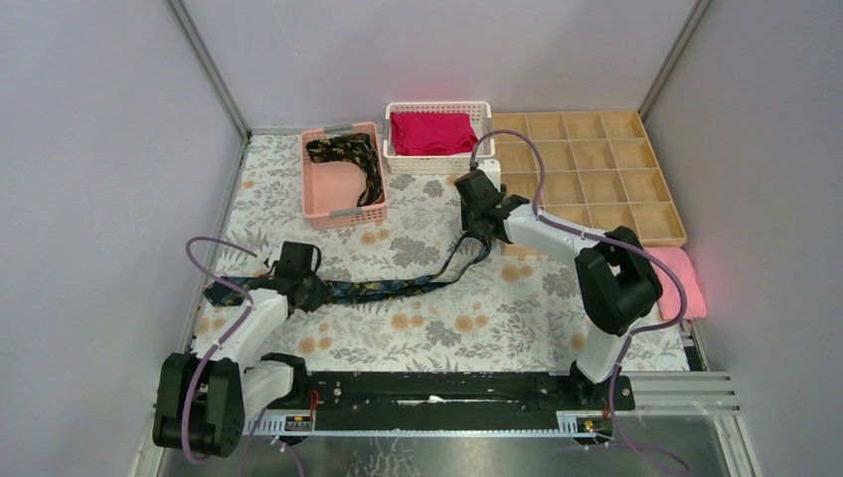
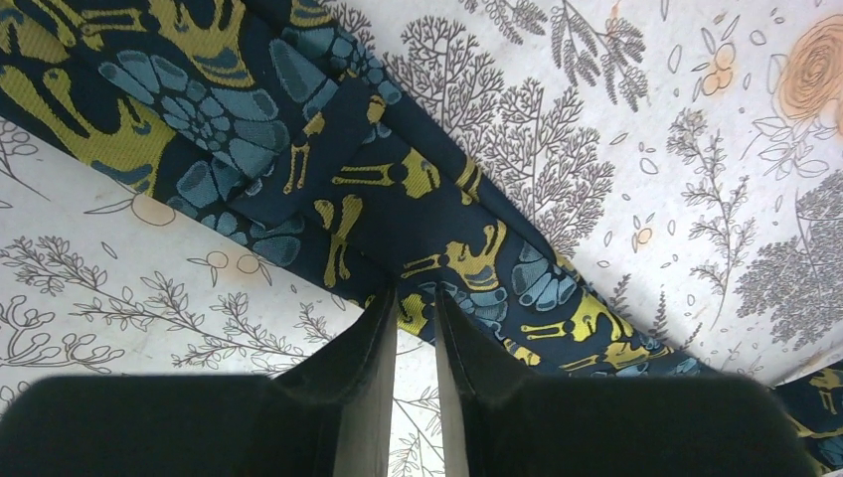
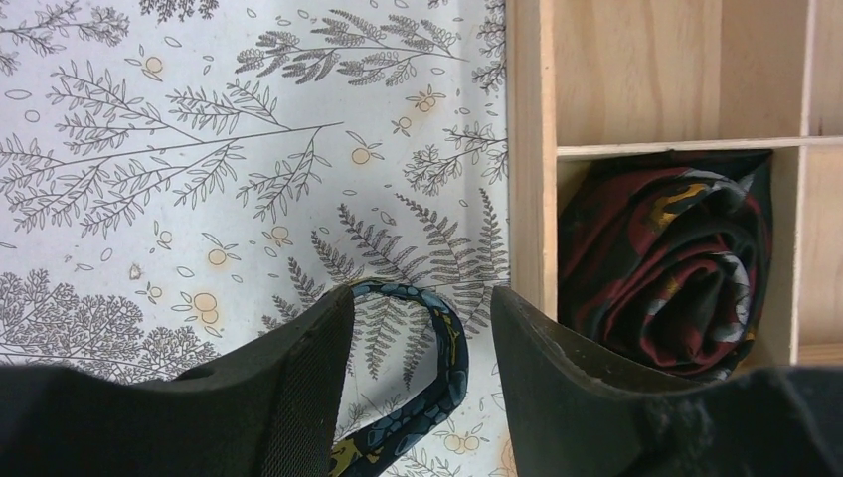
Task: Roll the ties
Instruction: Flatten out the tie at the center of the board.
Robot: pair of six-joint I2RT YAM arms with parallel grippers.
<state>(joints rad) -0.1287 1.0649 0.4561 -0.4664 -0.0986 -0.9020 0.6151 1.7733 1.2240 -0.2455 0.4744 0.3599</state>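
Left gripper [image 2: 416,294] seemingly pinching tie [image 2: 298,179], right gripper [image 3: 420,304] spread wide around its loop

Robot lab booth: plain grey wall panels [image 1: 89,119], aluminium corner struts [image 1: 209,70], slotted mounting rail [image 1: 686,390] along front

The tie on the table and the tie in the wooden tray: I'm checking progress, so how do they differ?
The tie on the table lies stretched out in a long strip; the tie in the wooden tray is rolled into a coil. The table one is navy with teal and yellow; the tray one is dark with red. Both are patterned fabric.
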